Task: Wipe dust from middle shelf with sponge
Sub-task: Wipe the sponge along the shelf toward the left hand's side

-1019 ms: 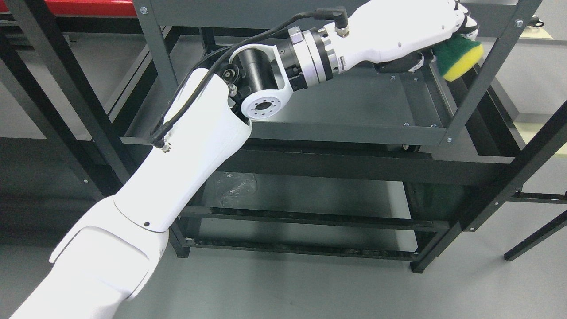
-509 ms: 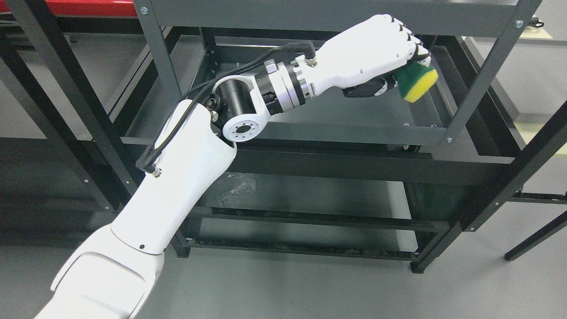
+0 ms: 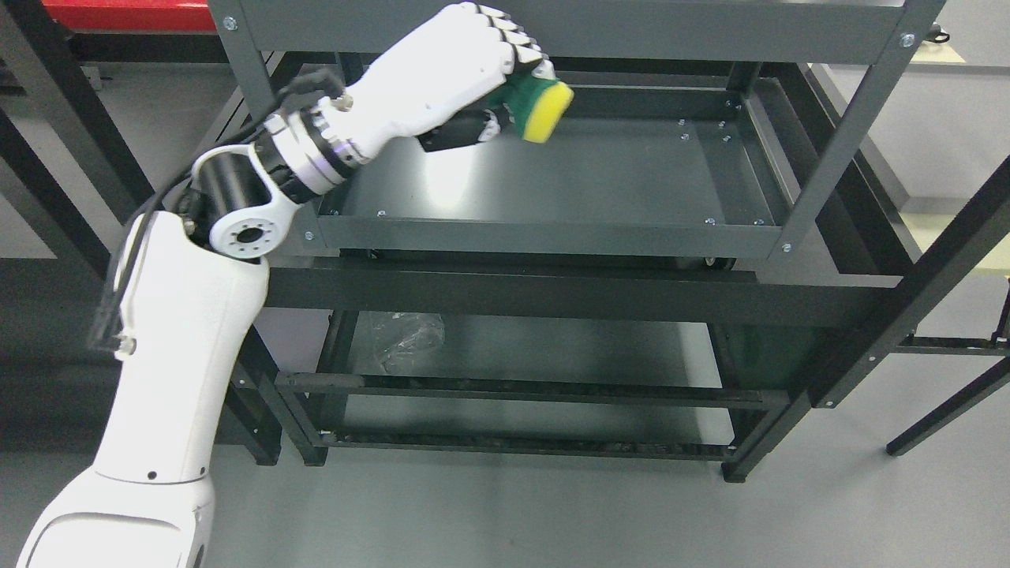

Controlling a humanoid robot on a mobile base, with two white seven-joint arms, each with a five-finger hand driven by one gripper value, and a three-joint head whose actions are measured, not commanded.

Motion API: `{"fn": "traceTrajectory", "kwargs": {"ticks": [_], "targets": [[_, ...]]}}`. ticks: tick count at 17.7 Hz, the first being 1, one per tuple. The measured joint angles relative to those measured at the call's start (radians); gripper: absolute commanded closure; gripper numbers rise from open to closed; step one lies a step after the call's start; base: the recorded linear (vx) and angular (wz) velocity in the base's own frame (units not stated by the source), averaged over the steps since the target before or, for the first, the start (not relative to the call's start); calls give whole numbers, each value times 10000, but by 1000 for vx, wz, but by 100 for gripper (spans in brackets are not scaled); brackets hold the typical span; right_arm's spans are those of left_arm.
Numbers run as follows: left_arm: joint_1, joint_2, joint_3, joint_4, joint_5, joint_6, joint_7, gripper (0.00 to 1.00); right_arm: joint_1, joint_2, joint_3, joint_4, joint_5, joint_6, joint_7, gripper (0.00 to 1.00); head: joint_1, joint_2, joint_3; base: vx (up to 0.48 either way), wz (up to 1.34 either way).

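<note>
Left hand (image 3: 450, 75) curled tight around the green-and-yellow sponge (image 3: 539, 108), over the back-left of the dark grey metal middle shelf (image 3: 600, 177). Can't tell if the sponge touches the surface. Shelf area right of and nearer than the hand looks unwiped; I'd say mid-task.

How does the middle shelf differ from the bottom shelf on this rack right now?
The middle shelf has the left hand holding a green and yellow sponge over its back left part; the bottom shelf has no hand near it. The middle shelf carries nothing else, while the bottom shelf holds a crumpled clear plastic bag at its left. The middle shelf shows a bright glare patch; the bottom one lies in shadow. Both are dark grey metal.
</note>
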Motion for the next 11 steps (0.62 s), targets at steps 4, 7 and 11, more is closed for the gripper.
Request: {"fn": "traceTrajectory", "kwargs": {"ticks": [4, 7, 11], "targets": [[653, 679, 1909, -75, 339, -97, -381, 98, -1, 0, 0, 0, 0, 0, 0, 0, 0, 0, 0, 27, -91], [1384, 1179, 3249, -60, 655, -102, -408, 98, 1, 0, 0, 0, 0, 0, 0, 0, 0, -1, 0, 18, -25], [1798, 1562, 4411, -52, 1012, -102, -445, 98, 2, 0, 0, 0, 0, -1, 0, 0, 0, -1, 0, 0, 0]]}}
